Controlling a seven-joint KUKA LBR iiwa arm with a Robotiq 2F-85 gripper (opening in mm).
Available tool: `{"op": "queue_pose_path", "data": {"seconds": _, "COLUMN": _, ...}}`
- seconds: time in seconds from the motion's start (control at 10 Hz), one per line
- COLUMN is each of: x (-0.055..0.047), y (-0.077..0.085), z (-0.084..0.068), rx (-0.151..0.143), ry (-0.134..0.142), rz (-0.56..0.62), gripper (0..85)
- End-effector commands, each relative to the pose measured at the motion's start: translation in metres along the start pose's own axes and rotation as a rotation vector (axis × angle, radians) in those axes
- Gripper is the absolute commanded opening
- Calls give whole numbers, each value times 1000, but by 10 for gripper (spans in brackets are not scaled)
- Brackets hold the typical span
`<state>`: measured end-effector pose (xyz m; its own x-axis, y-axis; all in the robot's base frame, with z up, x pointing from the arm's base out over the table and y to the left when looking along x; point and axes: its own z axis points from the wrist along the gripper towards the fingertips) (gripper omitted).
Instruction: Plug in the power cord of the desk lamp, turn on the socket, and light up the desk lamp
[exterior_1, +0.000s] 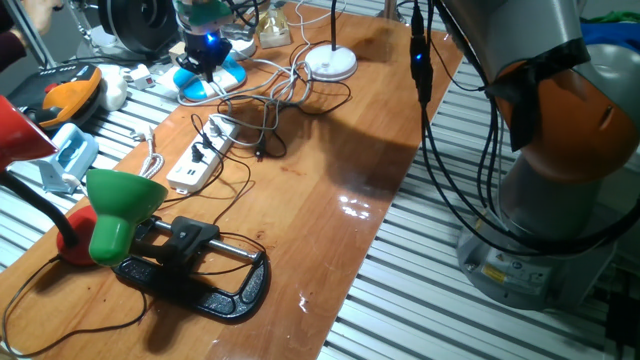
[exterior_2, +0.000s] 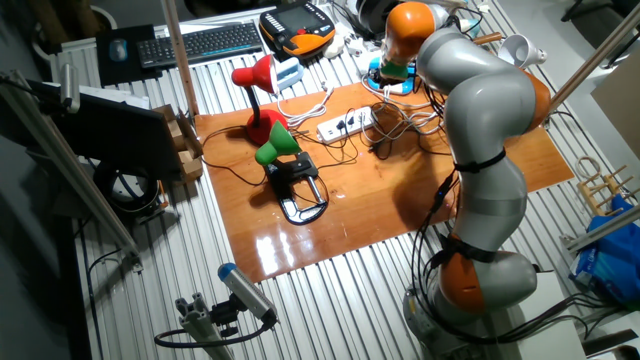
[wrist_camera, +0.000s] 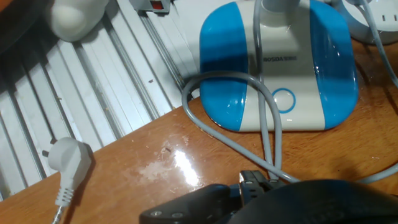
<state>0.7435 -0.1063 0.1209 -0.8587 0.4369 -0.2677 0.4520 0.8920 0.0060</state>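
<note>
The desk lamp's round white disc base (exterior_1: 330, 63) stands at the far end of the wooden table, with its thin dark stem (exterior_1: 333, 22) rising from it. The socket (exterior_1: 200, 155) (exterior_2: 345, 123), a long white strip, lies near the left edge with black cords around it. A white plug (wrist_camera: 68, 162) of the power cord lies flat by the table edge, at lower left in the hand view. My gripper (exterior_1: 205, 62) (wrist_camera: 242, 199) hovers over a blue and white lamp base (exterior_1: 210, 80) (wrist_camera: 280, 68). Only dark parts of the gripper show, but its jaws are shut; whether they hold anything cannot be judged.
A grey cord (wrist_camera: 264, 118) loops in front of the blue base. A green cone lamp (exterior_1: 120, 205) on a black clamp (exterior_1: 200, 270) sits near the front, beside a red lamp (exterior_2: 255, 75). Tangled cables (exterior_1: 270, 100) lie mid-table. Ribbed metal (wrist_camera: 93, 93) borders the wood.
</note>
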Motion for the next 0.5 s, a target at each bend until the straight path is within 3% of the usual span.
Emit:
{"op": "queue_pose_path", "data": {"seconds": 0.0, "x": 0, "y": 0, "z": 0, "rx": -1, "ry": -4, "rz": 0, "gripper": 0}}
{"op": "queue_pose_path", "data": {"seconds": 0.4, "x": -2, "y": -3, "z": 1, "rx": -2, "ry": -5, "rz": -2, "gripper": 0}}
